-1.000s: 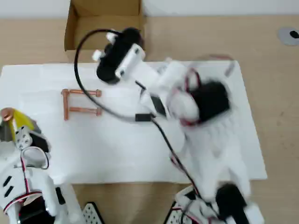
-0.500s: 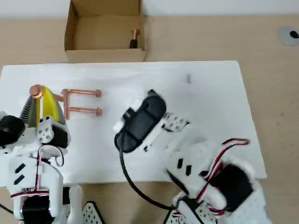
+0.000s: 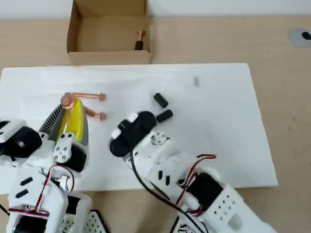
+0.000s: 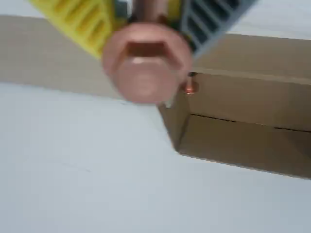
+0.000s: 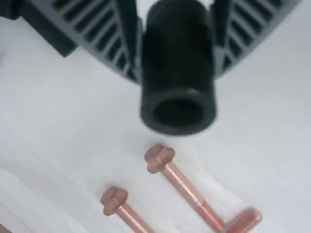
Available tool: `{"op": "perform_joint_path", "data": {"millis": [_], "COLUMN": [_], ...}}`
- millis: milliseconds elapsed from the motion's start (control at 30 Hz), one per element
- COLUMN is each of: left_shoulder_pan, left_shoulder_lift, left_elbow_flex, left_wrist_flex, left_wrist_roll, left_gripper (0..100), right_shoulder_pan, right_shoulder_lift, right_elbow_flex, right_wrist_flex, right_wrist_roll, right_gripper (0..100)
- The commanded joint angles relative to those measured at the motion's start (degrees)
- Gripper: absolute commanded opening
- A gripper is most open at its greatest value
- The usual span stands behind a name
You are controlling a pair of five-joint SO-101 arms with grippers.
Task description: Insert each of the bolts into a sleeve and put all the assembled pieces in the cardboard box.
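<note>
Left tool (image 3: 68, 104) has advanced clenching a bolt (image 4: 146, 68); right tool (image 5: 177, 29) grips a sleeve (image 5: 178, 73) near loose bolts (image 5: 182, 187).

Robotics bench set up on an office-type desk; lab or maker space, cannot tell which.

- Light wood-look desktop (image 3: 282, 48), with a round grey cable grommet (image 3: 300, 36) set in its far corner.
- White sheet (image 3: 218, 97) spread flat over most of the desktop.
- Two small white plastic arms at the near edge, left arm (image 3: 34, 184) and right arm (image 3: 194, 179). Servo bodies are bare, and thin red and black wires (image 3: 206, 156) run loose along them.
- Plain open cardboard box (image 3: 73, 34) at the back, off the sheet.
- Small hardware on the sheet: copper bolts (image 3: 89, 97) and black sleeves (image 3: 160, 100).
</note>
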Motion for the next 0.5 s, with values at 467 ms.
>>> {"op": "perform_joint_path", "data": {"millis": [467], "left_shoulder_pan": [4.0], "left_shoulder_lift": [0.1], "left_elbow_flex": [-9.3], "left_wrist_flex": [2.3], "left_wrist_roll": [6.3], "left_gripper": [1], "right_shoulder_pan": [-0.9], "right_shoulder_lift": [4.3], "right_elbow_flex": [-0.4], "right_wrist_flex": [-9.7], "right_wrist_roll": [-10.3], "right_gripper": [1.0]}}
